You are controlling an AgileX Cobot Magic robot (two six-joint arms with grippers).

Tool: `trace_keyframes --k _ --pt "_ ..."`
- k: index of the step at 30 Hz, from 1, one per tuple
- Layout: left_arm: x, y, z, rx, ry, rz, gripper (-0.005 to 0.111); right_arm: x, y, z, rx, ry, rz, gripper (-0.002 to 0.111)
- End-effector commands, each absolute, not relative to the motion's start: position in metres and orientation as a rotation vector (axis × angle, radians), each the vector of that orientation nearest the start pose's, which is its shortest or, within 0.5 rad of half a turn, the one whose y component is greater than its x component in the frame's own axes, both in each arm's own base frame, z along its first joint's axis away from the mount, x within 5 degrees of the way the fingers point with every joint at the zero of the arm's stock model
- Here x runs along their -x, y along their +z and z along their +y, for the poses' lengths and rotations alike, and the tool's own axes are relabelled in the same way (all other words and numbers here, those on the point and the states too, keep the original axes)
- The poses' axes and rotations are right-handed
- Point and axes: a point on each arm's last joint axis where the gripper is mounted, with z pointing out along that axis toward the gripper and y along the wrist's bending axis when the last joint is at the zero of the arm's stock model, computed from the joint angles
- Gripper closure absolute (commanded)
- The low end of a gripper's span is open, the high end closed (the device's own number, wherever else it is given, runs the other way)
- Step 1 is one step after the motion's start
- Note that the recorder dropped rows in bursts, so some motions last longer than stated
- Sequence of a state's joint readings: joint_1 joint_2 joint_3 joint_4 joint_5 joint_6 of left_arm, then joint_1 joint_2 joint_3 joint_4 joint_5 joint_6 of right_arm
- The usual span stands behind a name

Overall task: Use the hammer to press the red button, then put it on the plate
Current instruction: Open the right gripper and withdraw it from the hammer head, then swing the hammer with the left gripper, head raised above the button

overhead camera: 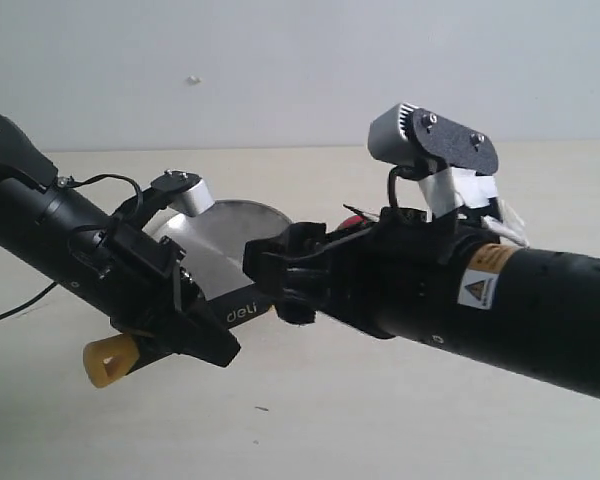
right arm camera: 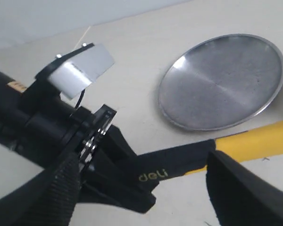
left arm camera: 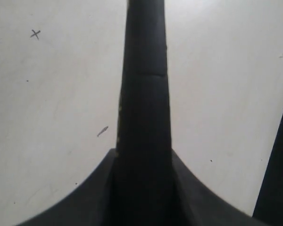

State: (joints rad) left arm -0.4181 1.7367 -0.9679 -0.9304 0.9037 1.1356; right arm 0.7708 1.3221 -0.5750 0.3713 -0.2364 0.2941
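Observation:
The hammer (overhead camera: 242, 313) hangs level above the table, its black "deli" handle (right arm camera: 179, 165) running into the yellow neck (right arm camera: 259, 141); its head is hidden. My left gripper (overhead camera: 195, 335) is shut on the handle near the yellow end (overhead camera: 110, 360), and the left wrist view shows the handle (left arm camera: 144, 94) rising out of the left gripper (left arm camera: 144, 160). My right gripper (overhead camera: 285, 282) is open, its fingers (right arm camera: 245, 197) close to the handle but not around it. The silvery plate (right arm camera: 221, 80) lies on the table behind the hammer. Only a sliver of the red button (overhead camera: 351, 219) shows behind the right arm.
A pale tabletop (overhead camera: 380, 430) stretches to a white wall. The right arm (overhead camera: 520, 300) crosses the view from the right and the left arm (overhead camera: 50, 230) from the left. A thin black cable (overhead camera: 10, 310) trails off at the left.

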Motion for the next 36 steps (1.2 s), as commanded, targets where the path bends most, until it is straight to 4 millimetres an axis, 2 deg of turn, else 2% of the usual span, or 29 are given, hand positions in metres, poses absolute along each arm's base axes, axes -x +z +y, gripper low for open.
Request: trace_keyframes --k 1,2,4,10,13,16,21,26,31,36 --pt "-0.263 0.199 -0.181 -1.193 -0.975 2.385 0.107 -0.163 0.252 0.160 0.352 0.736 2.152 0.037" --pt "-0.263 0.202 -0.181 -1.192 -0.970 2.377 0.107 -0.156 0.254 0.155 0.372 0.739 2.148 0.040" --pt "-0.261 0.210 -0.180 -1.193 -0.961 2.350 0.107 -0.140 0.253 0.139 0.379 0.749 2.120 0.055" --pt "-0.258 0.232 -0.177 -1.116 -0.924 2.313 0.107 -0.097 0.243 0.097 0.381 0.784 1.968 0.108" --pt "-0.258 0.238 -0.176 -1.070 -0.906 2.306 0.107 -0.079 0.243 0.080 0.367 0.833 1.890 0.108" --pt "-0.259 0.242 -0.175 -1.028 -0.903 2.304 0.107 -0.063 0.252 0.065 0.348 0.891 1.764 0.108" --pt "-0.259 0.244 -0.177 -0.973 -0.942 2.305 0.107 -0.045 0.253 0.048 0.323 0.941 1.599 0.108" --pt "-0.261 0.246 -0.178 -0.927 -0.962 2.296 0.107 -0.040 0.235 0.042 0.331 0.922 1.556 0.108" --pt "-0.261 0.247 -0.179 -0.902 -0.973 2.292 0.107 -0.044 0.220 0.040 0.292 0.901 1.491 0.108" --pt "-0.261 0.247 -0.179 -0.891 -0.985 2.292 0.107 -0.045 0.220 0.039 0.368 0.788 1.426 0.108"
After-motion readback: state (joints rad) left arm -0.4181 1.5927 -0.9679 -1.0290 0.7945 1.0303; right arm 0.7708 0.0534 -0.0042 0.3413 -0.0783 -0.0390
